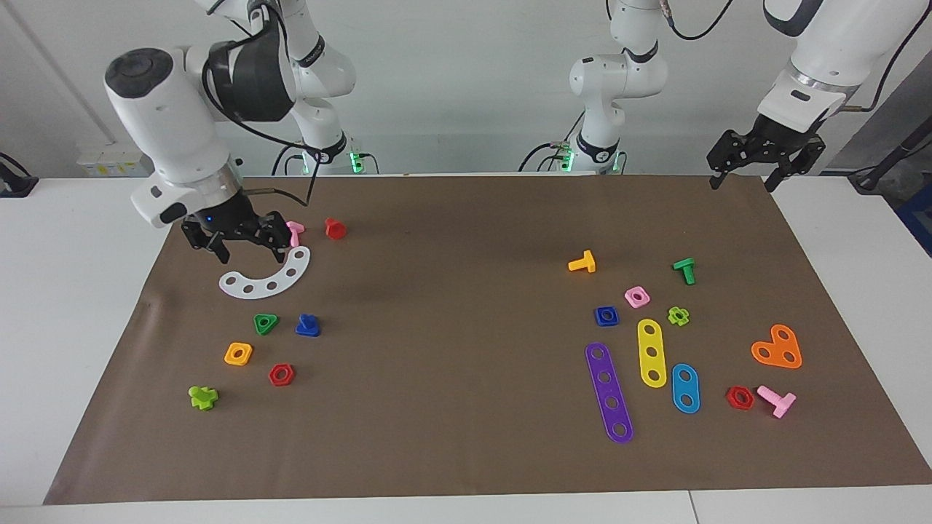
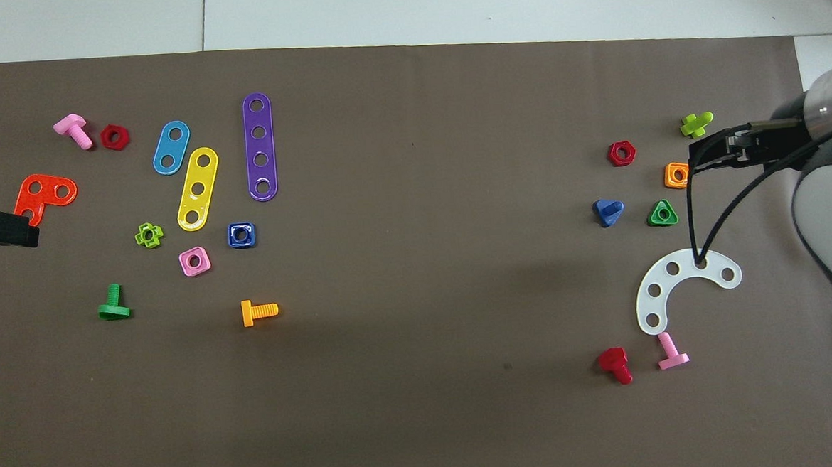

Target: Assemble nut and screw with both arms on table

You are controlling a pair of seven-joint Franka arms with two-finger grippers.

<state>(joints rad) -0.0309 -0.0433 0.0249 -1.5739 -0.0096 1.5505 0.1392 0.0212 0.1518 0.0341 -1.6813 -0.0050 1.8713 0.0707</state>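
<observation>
Toward the right arm's end of the worktop point(image 1: 87, 306), the screw point(image 1: 308, 325) rests on its flat triangular head, stubby shaft up, beside a green triangular nut point(image 1: 266, 323). Right end effector point(image 1: 243, 252) hangs open and empty near the screw, the white curved plate point(image 1: 266, 277) closer to the robots. Left end effector point(image 1: 744, 179) waits open and empty at the brown mat's point(image 1: 451, 437) edge; the glossy, rounded-square nut point(image 1: 606, 316) lies flat, well apart.

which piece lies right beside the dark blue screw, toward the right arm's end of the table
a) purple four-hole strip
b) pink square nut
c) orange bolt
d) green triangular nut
d: the green triangular nut lies on the mat next to the dark blue screw, on the side toward the right arm's end of the table; the other three pieces lie in the cluster at the left arm's end.
</observation>
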